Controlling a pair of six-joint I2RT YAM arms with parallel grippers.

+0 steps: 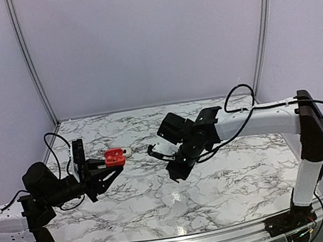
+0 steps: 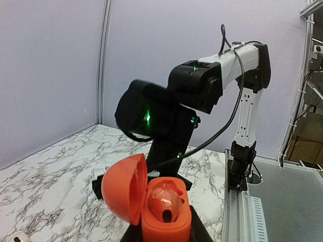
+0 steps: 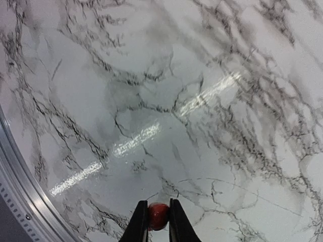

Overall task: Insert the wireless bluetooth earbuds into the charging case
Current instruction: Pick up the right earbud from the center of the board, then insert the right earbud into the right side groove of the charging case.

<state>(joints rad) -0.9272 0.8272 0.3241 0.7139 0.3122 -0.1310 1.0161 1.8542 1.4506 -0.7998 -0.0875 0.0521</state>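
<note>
Earbuds are split between the arms: one glossy red earbud [image 3: 158, 216], round and bean-small, sits pinched at the very tips of the right jaws above the marble worktop [image 3: 212, 101]. A second earbud [image 2: 165, 202] rests inside the open orange-red charging case [image 2: 166, 224], which the left jaws clamp by its base. So slick a bud, held so shallowly, could twist or pop free on approach, or nudge the raised lid [image 2: 123, 189] and tip the case askew.

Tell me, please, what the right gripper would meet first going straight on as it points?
The table: in the wrist view the right gripper, fingers shut on a red earbud, aims at bare marble with nothing between, though depth is unclear. The left gripper's case is off that line.
</note>
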